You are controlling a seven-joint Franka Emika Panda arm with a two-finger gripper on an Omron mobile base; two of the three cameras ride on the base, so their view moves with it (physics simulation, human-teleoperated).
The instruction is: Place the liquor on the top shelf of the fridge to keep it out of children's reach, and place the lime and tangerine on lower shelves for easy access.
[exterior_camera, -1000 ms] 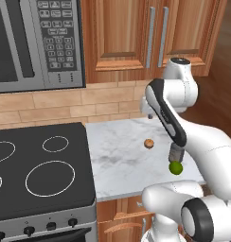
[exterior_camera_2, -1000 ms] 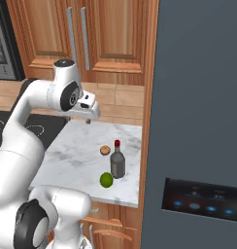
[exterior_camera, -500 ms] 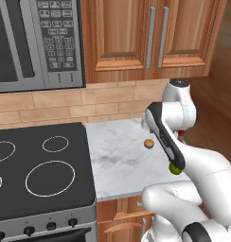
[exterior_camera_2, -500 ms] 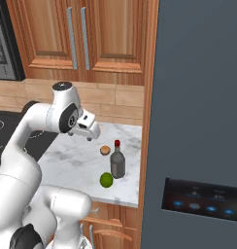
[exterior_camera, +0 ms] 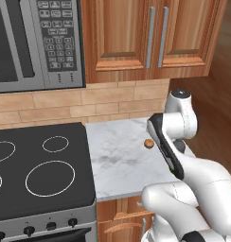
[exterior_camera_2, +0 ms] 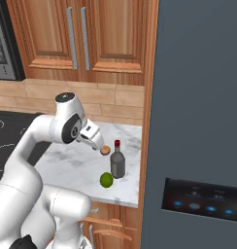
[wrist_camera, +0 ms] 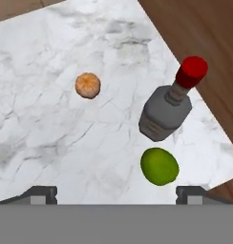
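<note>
liquor [exterior_camera_2: 117, 164] upright on counter [exterior_camera_2: 76, 163], cap up

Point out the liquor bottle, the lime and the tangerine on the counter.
liquor [wrist_camera: 164, 116], hand view, on the grey glass body.
lime [wrist_camera: 159, 166], hand view, middle of the green fruit.
tangerine [wrist_camera: 87, 85], hand view, middle of the orange fruit.

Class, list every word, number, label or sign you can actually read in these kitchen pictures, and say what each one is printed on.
None can be read.
Microwave keypad: rows of pale marks on the buttons, too small and blurred to read.
Fridge door panel: blue glowing icons, no legible text.
Liquor bottle: no readable writing shows.
Stove knobs: no markings legible.
</note>
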